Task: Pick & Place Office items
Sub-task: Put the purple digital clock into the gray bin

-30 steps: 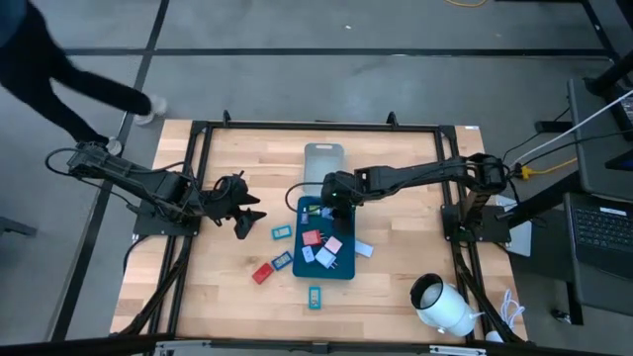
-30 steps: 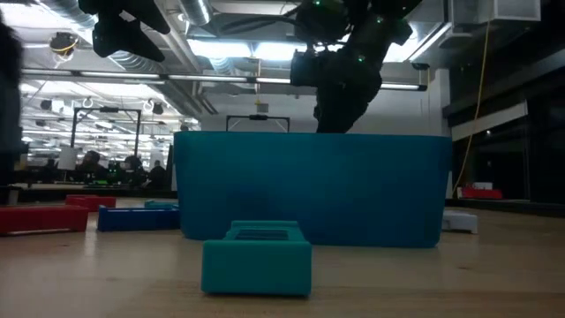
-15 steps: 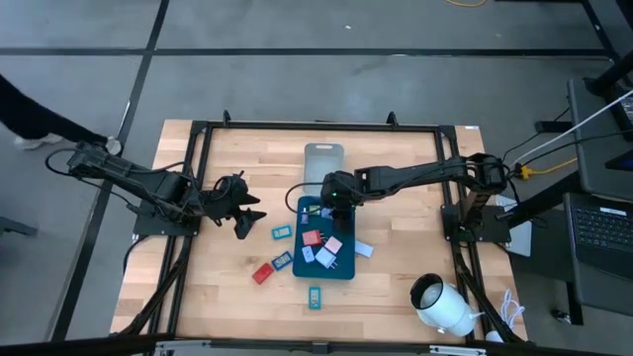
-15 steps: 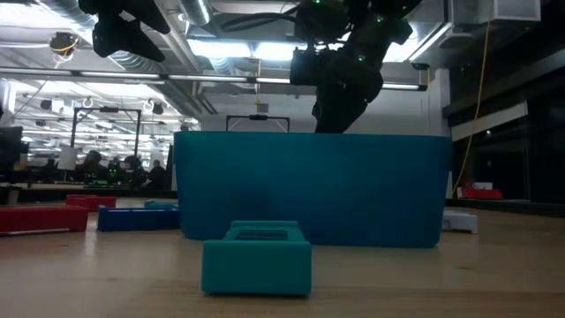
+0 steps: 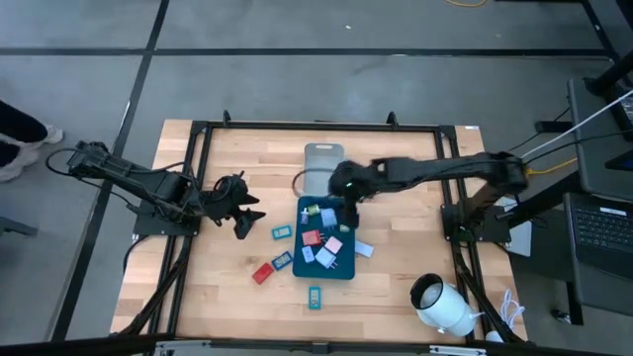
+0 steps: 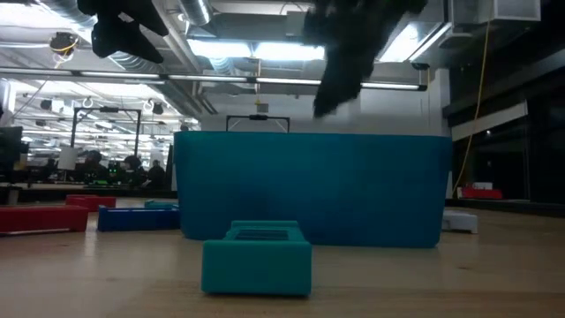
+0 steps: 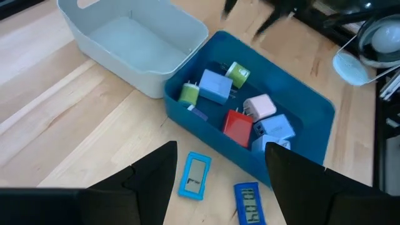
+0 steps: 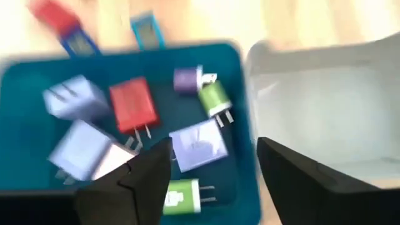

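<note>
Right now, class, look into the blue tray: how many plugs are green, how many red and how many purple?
Green plugs: 2
Red plugs: 1
Purple plugs: 1
Total: 4

Light butcher-block wooden tabletop (image 5: 237, 148) fills centre of high view, bordered by a black metal frame (image 5: 316, 125). Grey concrete floor (image 5: 297, 79) around it, crossed by dark seam lines. Dark laptop (image 5: 600, 229) on a side surface at right edge. Low view: long workshop hall behind, exposed ceiling with silver ducts (image 6: 53, 18) upper left, bright strip lights (image 6: 238, 49) top centre, yellow cable (image 6: 481, 79) hanging at right.
</note>
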